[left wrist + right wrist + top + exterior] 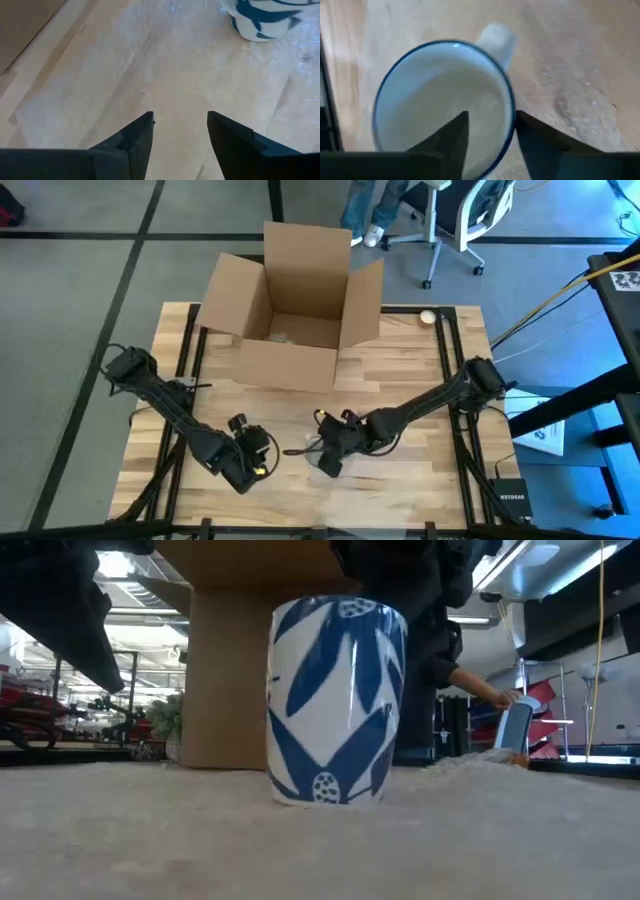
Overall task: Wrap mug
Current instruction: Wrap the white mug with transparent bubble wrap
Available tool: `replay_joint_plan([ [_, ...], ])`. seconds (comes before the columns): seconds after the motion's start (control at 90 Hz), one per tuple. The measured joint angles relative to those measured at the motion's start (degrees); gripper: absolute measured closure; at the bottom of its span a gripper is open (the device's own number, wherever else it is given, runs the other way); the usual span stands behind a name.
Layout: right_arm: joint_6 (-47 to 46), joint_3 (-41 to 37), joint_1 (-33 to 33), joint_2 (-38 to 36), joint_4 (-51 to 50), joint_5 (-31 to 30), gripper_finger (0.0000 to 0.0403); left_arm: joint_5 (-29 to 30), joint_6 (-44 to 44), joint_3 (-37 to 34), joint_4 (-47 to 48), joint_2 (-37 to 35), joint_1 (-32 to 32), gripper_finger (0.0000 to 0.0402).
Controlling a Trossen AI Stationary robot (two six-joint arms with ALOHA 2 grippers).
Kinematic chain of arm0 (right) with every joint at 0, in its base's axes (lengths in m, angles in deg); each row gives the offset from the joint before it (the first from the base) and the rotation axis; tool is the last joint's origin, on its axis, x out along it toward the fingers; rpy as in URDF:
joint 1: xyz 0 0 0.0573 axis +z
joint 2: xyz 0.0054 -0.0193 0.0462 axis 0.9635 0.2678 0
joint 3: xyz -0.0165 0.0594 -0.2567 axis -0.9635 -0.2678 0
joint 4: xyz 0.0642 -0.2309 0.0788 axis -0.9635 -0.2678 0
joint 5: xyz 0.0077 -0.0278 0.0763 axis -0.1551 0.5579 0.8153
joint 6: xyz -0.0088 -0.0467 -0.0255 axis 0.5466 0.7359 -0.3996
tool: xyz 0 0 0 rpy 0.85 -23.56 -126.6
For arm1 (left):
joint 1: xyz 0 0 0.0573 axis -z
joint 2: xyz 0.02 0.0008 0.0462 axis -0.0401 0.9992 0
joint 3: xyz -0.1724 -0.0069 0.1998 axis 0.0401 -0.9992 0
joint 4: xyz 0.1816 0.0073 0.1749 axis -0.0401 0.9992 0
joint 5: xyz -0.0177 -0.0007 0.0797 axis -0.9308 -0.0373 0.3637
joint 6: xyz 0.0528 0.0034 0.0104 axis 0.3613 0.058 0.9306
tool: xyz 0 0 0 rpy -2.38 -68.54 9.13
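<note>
Your mug (pixel 337 700) stands upright near the front middle of the table (pixel 400 380), on a thin translucent wrapping sheet (pixel 100 90) that lies flat over the wood. It is white with a blue leaf pattern and a blue rim, and its handle (pixel 496 37) sticks out on the side away from the right hand's camera.

The right hand (pixel 490 137) hangs directly over the mug's open mouth, fingers spread a little, with one finger above the inside and the other outside the rim, so they straddle the wall. Nothing is pinched yet as far as you can see. The left hand (pixel 179 132) hovers low over the sheet just beside the mug, fingers spread and empty.

Treat the mug as rigid, fairly heavy for its size, and breakable; the glaze is likely slippery. The wall at the rim is probably your surest hold, 1 finger in and 1 out, well clear of the handle. A tilted lift could let it swing or slip, so keep it low.

The sheet looks light, limp and hard to pick up off flat wood. Take it at an edge or corner with the left hand while the mug's weight pins the middle.

The open cardboard box (pixel 295 305) sits at the back of the table, well apart from the mug.
</note>
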Motion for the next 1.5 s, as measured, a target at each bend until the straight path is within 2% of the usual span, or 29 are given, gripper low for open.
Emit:
replay_joint_plan([
  [0.122, 0.68, 0.0, 0.03, -3.47, -1.86, 1.41, 0.0198, -0.15, 0.54, 0.0, 0.02, 0.0, 0.0, 0.0231],
  [0.256, 0.72, 0.0, 1.5, -7.81, -6.5, 3.13, 0.0175, -0.21, 0.59, 0.0, 0.04, 0.0, 0.0, 0.0231],
  [0.444, -1.74, 0.0, 9.59, -10.0, -15.79, 8.21, 0.017, -0.76, 1.01, 0.0, 0.05, 0.0, 0.16, 0.0231],
  [0.611, -8.35, -0.07, 20.2, -6.2, -22.44, 9.43, 0.017, -0.87, 1.64, 0.0, 0.02, 0.0, 0.28, 0.0231],
  [0.756, -13.73, -0.07, 27.48, -1.6, -22.1, 9.48, 0.0171, -0.86, 1.71, 0.0, 0.01, 0.0, 0.28, 0.0231],
  [0.889, -13.95, -0.07, 30.91, 3.34, -20.86, 9.3, 0.0171, -0.84, 1.66, 0.0, -0.02, 0.0, 0.28, 0.0231],
  [1.044, -13.97, -0.08, 31.11, 8.19, -20.61, 10.45, 0.0173, -1.05, 1.58, 0.0, -0.07, 0.0, 0.28, 0.0231],
  [1.111, -14.06, 0.14, 30.28, 8.91, -20.14, 11.06, 0.0189, -1.21, 1.57, 0.0, -0.03, 0.0, 0.28, 0.0231],
  [1.178, -13.92, 0.22, 29.51, 9.16, -19.73, 11.6, 0.0224, -1.29, 1.48, 0.0, -0.11, 0.0, 0.28, 0.0231],
  [1.278, -13.14, 0.24, 28.54, 9.04, -19.17, 10.53, 0.031, -1.3, 1.33, 0.0, -0.18, 0.0, 0.28, 0.0231],
  [1.356, -12.45, 0.56, 28.02, 8.86, -19.5, 7.46, 0.0378, -1.33, 1.39, 0.0, -0.58, 0.0, 0.28, 0.0231],
  [1.389, -12.38, 0.82, 27.96, 8.69, -19.89, 4.9, 0.0388, -1.3, 1.44, 0.0, -0.7, 0.0, 0.28, 0.0231],
  [1.5, -12.24, 3.31, 27.54, 7.34, -22.56, -2.27, 0.0384, -1.3, 2.04, 0.0, -1.47, 0.0, 0.22, 0.0231],
])
